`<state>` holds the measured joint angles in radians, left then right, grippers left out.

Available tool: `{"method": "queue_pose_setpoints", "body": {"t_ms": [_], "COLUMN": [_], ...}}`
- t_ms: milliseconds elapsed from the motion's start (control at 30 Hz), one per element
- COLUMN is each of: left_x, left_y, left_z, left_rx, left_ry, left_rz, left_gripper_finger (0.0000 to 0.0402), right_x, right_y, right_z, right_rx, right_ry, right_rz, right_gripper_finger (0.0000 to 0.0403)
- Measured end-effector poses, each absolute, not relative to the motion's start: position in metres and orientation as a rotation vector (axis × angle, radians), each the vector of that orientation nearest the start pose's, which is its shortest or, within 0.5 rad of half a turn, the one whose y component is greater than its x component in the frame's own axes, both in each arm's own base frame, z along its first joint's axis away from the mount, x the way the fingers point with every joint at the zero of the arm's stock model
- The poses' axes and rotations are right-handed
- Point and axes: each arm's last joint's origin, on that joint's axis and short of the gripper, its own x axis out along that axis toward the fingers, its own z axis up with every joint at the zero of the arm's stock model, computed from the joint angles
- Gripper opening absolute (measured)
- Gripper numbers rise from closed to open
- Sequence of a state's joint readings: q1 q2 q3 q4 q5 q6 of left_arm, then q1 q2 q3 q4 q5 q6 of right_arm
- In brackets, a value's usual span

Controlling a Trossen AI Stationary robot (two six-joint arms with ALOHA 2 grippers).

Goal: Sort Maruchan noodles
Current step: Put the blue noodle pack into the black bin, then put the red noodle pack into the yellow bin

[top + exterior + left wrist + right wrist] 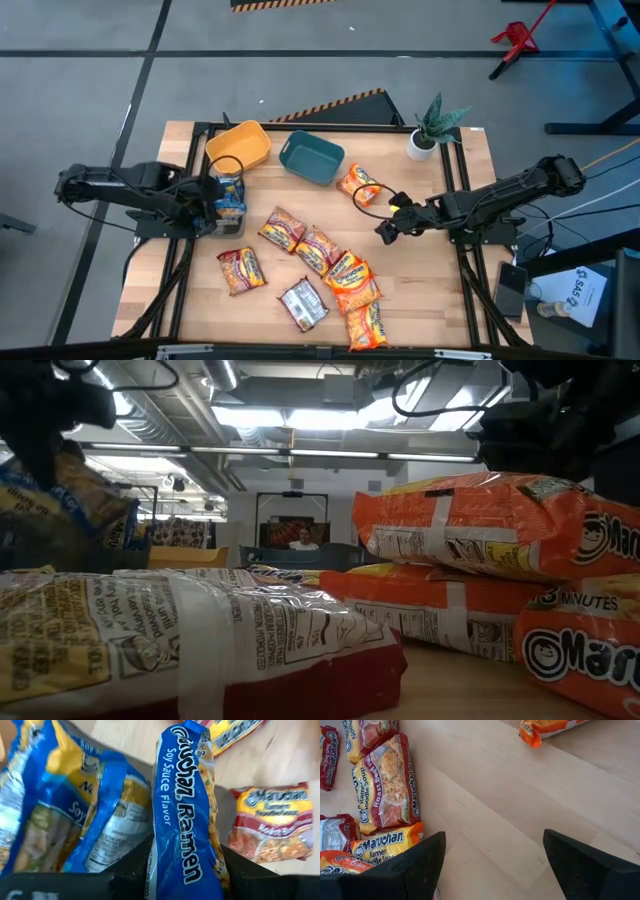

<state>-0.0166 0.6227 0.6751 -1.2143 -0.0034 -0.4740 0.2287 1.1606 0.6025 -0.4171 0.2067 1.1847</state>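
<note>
One blue crinkly soy-sauce packet [187,815] sits clamped in the left hand [222,205]; the right hand [388,226] gapes apart.

Light: bright ceiling strips [290,415] | shadows: soft | low view: near packets blurred

glossy crinkly plastic packets [318,250], wood table [420,290]

Grey floor [90,100] crossed by dark lines around a wooden table [430,300], red stand [515,40] at upper right, striped hazard tape [330,105] behind the table, ceiling strip lights [290,415] glowing overhead, seated person [303,540] far back at centre
</note>
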Motion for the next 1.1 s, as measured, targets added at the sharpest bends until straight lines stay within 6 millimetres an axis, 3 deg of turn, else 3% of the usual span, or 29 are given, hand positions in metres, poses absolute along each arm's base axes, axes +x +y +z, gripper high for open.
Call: {"method": "queue_pose_setpoints", "body": {"t_ms": [467,833,1100], "left_x": [0.089,0.090,0.087], "left_y": [-0.002,-0.003,-0.007], "left_z": [0.233,0.240,0.249], "left_rx": [-0.421,-0.488,-0.713], "left_ry": [1.121,1.095,1.122], "left_rz": [0.231,0.213,0.201], "left_gripper_finger": [0.0139,0.0183,0.0192], "right_x": [0.204,0.204,0.205], "right_y": [0.041,0.041,0.041], "right_z": [0.187,0.187,0.188], "right_rx": [0.872,0.865,0.834], "right_ry": [0.821,0.824,0.828], "right_rz": [-0.540,-0.535,-0.512], "right_gripper_finger": [0.0321,0.0321,0.0321]}}
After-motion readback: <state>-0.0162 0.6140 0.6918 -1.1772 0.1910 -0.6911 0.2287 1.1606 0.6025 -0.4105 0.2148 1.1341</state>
